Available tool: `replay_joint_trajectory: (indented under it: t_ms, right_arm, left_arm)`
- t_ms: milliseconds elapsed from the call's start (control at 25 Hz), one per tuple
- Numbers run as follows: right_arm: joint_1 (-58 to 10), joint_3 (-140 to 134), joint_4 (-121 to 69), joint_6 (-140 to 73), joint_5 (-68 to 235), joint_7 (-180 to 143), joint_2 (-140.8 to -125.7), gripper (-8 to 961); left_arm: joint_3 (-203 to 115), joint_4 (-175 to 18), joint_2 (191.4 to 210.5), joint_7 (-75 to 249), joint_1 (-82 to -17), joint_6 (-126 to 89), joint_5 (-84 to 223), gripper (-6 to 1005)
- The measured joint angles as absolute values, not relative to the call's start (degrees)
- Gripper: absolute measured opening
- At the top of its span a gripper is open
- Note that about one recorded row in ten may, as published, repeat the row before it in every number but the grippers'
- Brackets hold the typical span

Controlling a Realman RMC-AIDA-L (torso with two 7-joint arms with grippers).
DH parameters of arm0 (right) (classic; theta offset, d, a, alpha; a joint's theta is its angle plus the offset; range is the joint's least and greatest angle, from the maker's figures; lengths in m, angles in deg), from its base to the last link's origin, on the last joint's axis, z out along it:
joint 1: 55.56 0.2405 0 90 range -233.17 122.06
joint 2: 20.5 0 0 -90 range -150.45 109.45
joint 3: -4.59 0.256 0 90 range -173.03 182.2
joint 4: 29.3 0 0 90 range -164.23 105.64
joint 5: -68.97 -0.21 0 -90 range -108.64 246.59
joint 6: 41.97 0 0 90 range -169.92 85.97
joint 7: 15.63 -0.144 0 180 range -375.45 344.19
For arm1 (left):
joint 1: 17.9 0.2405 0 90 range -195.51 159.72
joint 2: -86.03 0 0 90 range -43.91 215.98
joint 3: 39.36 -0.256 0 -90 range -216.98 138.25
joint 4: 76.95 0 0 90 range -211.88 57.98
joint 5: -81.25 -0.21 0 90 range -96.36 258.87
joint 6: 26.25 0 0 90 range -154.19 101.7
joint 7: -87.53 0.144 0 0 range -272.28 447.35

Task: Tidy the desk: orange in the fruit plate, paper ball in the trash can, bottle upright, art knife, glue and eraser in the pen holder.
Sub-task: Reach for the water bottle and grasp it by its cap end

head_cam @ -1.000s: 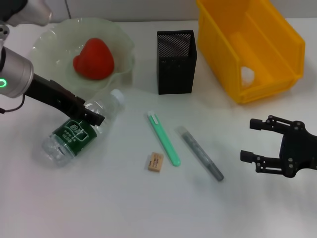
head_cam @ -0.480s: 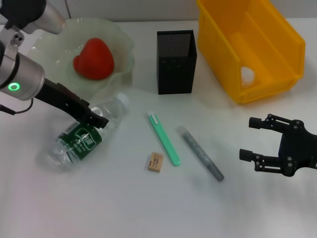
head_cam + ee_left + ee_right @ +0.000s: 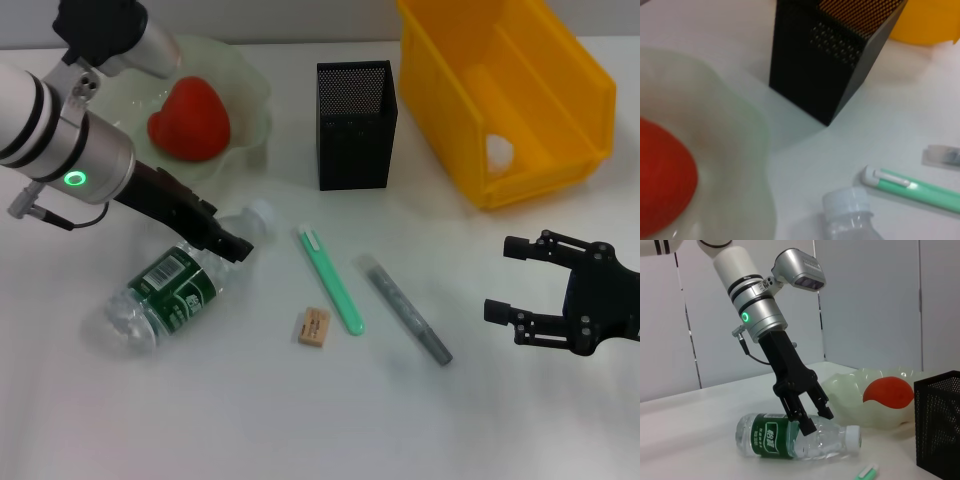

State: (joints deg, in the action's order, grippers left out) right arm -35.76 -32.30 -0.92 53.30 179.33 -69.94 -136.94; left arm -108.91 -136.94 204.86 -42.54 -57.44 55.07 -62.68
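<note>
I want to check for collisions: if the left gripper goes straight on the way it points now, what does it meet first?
Probably the lying clear plastic bottle with the green label: the left gripper points down at its shoulder, open fingers around it. Contact cannot be told.

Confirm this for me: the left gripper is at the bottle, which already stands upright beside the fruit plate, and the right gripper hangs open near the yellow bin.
Not quite. The bottle is not upright; it lies on its side on the desk, cap toward the green knife, as the head view and right wrist view show. The rest holds: the left gripper is at the bottle beside the fruit plate, and the right gripper hangs open near the yellow bin.
</note>
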Motion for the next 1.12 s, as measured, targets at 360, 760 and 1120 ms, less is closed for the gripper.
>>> replay_joint_trajectory:
  t_ms: [360,760,1120]
  right_arm:
    - [-35.95,-32.09,-0.9,53.3,179.35,-70.11,-136.95,816]
    - [-35.96,-32.06,-0.74,53.29,179.35,-70.21,-136.95,817]
    - [-36.12,-32.06,-0.64,53.3,179.37,-70.56,-136.95,817]
  left_arm:
    - [-112.21,-135.59,205.0,-42.19,-58.21,52.11,-60.75,769]
    - [-116.25,-129.85,205.2,-42.1,-60.62,46.74,-59.96,768]
    - [-118.68,-129.1,205.21,-42.02,-61.04,44.56,-59.15,769]
